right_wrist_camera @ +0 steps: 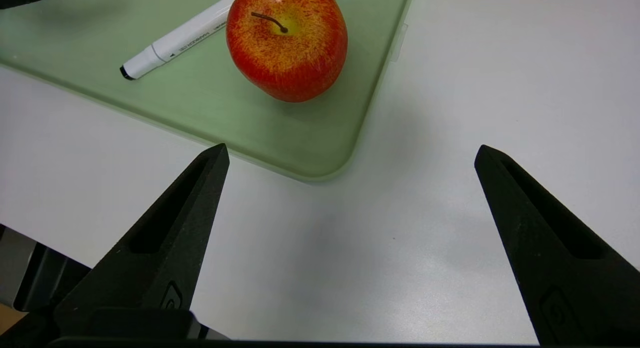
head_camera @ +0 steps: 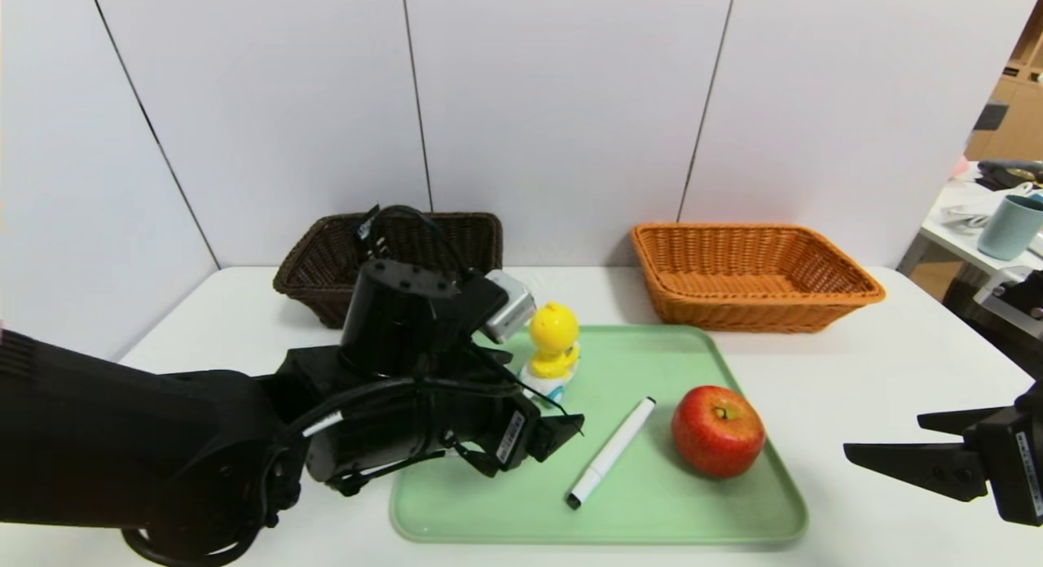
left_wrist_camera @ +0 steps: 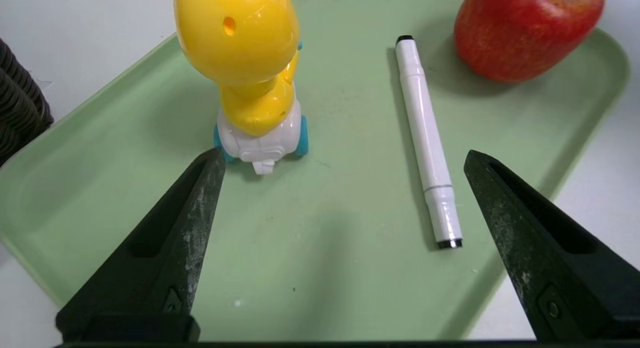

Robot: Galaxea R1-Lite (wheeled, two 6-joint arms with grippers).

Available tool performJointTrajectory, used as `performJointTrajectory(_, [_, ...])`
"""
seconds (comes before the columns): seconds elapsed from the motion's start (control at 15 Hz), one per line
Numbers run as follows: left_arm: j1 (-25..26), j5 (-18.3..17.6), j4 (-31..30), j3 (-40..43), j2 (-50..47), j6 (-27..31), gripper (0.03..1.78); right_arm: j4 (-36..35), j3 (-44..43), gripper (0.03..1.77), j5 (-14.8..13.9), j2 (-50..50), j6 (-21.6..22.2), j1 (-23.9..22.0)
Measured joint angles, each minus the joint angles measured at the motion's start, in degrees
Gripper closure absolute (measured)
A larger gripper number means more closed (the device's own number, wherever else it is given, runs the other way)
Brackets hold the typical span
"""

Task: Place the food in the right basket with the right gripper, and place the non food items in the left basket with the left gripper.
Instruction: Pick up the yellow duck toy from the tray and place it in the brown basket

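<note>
Hovering over the green tray (head_camera: 758, 510), left gripper (left_wrist_camera: 342, 160) spread wide, empty, duck toy (head_camera: 552, 349) and white marker (head_camera: 611, 453) before it; apple (head_camera: 717, 430) on tray beside marker; right gripper (right_wrist_camera: 350, 153) parted over table (right_wrist_camera: 425, 238), empty; both baskets behind

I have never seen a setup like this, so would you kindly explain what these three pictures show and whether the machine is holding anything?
This is a robot with two black arms, each ending in a two-fingered gripper. The wide picture comes from a camera on its head; the other two come from cameras on each wrist, looking out between the fingers.

On the white table lies a green tray carrying a yellow duck toy, a white marker and a red apple. Behind it stand a dark brown basket and an orange basket.

The left gripper hangs open over the tray, between duck and marker. The right gripper waits open over bare table beside the tray. Neither holds anything.
</note>
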Motion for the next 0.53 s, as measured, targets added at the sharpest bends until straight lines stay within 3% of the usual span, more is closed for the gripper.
performJointTrajectory(0.53, [1.33,1.07,-13.99,0.33,9.69,-0.05,0.12,0.02,-0.06,0.10,0.00,-0.35,-0.09,0.00])
